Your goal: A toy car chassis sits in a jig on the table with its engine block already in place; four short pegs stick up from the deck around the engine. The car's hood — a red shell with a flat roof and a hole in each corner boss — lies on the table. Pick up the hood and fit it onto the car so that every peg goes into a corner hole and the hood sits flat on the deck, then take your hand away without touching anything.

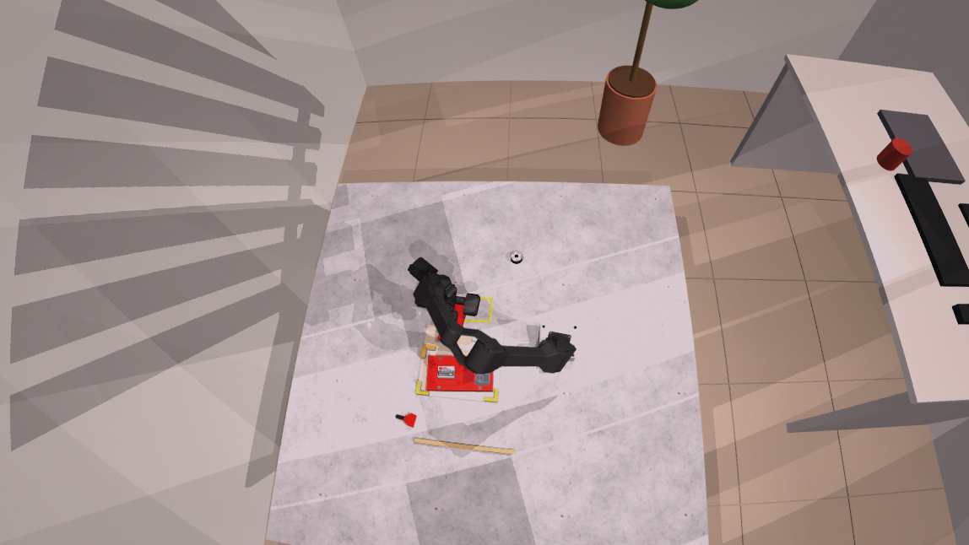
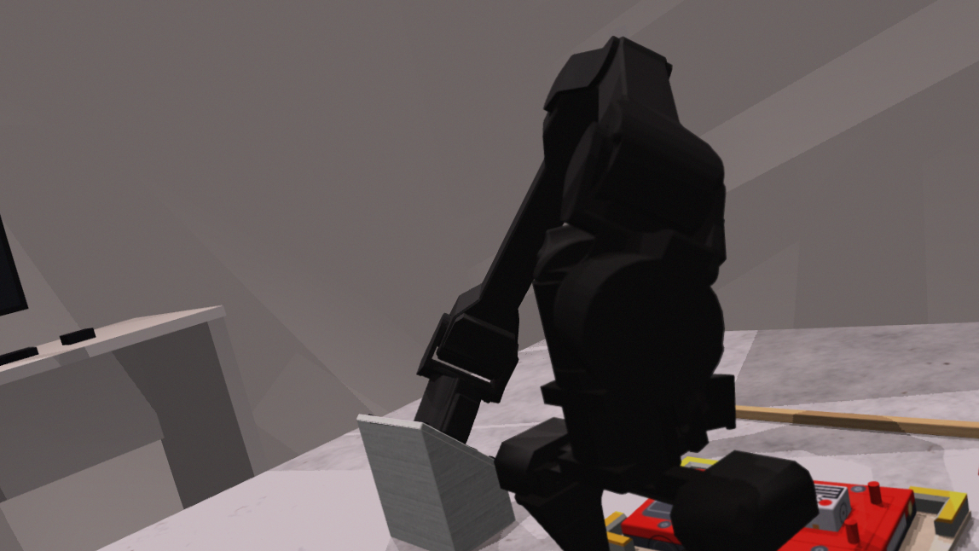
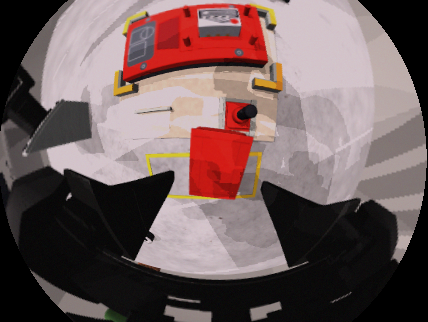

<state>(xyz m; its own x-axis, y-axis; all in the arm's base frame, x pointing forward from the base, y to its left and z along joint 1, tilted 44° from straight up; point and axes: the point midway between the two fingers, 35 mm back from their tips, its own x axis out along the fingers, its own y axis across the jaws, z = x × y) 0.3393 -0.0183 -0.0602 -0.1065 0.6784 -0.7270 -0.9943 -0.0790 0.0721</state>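
The red hood (image 3: 219, 162) (image 1: 461, 317) lies flat on the table partly inside a yellow outlined rectangle (image 3: 160, 159) (image 1: 489, 310). My gripper (image 3: 219, 181) (image 1: 467, 301) hangs above it, open and empty, with one finger to each side of the hood's near end. The red chassis (image 3: 180, 47) (image 1: 455, 377) (image 2: 886, 513) sits beyond the hood in a jig with yellow corner brackets (image 3: 126, 83) (image 1: 423, 388). The grey engine block (image 3: 218, 20) (image 2: 831, 500) is on its deck. Short red pegs (image 2: 874, 491) stick up beside the engine. In the exterior view the arm hides the hood.
A small red base with a black knob (image 3: 241, 113) stands between hood and chassis. A grey wedge block (image 3: 63, 123) (image 2: 427, 479) stands by the arm's base. A small red tool (image 1: 408, 420), a wooden stick (image 1: 463, 445) (image 2: 855, 419) and a metal ring (image 1: 516, 256) lie further off.
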